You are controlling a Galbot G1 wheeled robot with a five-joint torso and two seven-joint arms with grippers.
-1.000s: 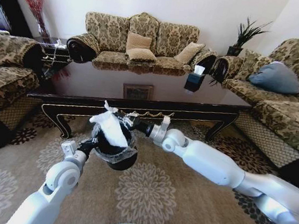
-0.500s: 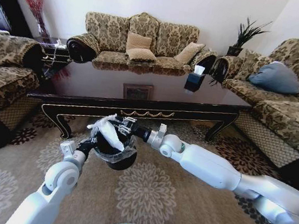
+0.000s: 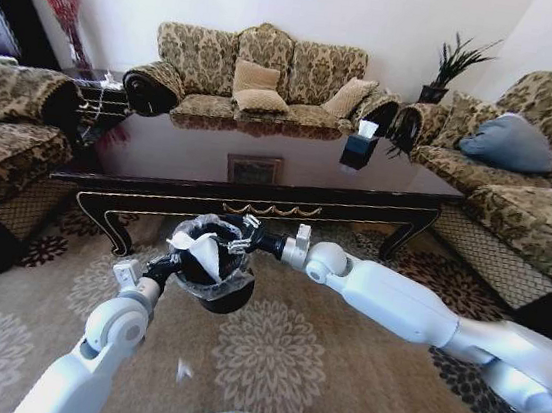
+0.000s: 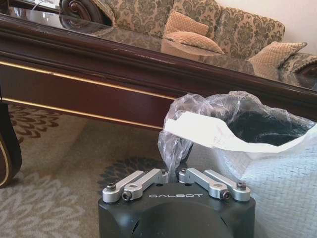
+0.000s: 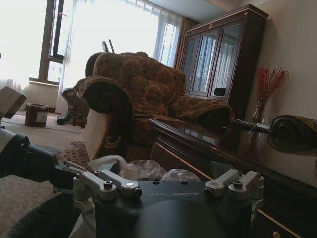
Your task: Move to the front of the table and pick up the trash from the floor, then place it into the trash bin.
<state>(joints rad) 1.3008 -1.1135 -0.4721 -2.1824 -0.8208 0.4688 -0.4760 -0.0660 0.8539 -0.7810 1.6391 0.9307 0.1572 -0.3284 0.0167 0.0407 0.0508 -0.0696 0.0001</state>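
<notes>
Head view: the robot stands on a patterned carpet [image 3: 278,358] facing the table [image 3: 259,179], both arms reaching forward in front of its front rail.
Left gripper: the left gripper [image 3: 170,269] holds the trash bin [image 3: 213,290] up off the carpet by its near rim; in the left wrist view its fingers [image 4: 143,179] are closed together on the crinkled plastic liner [image 4: 198,111] at that rim.
Trash bin: round and black, lifted in front of the table's gold-trimmed rail, tilted a little, its mouth facing up toward the right arm.
Trash: 1 white paper sheet [image 3: 193,247] lies across the bin's mouth, partly inside and partly draped over the left edge; in the left wrist view the same sheet [image 4: 208,134] spans the liner's opening. I cannot see any other litter inside.
Right gripper: the right gripper [image 3: 237,236] sits at the far rim of the bin, just above the opening and beside the paper; in the right wrist view its fingers [image 5: 106,184] are spread apart with the plastic liner showing between them.
Carpet: 1 small white scrap [image 3: 184,369] lies on the carpet near the robot's base, well apart from the bin.
Table top: a black tissue box [image 3: 360,148] stands toward the right end.
</notes>
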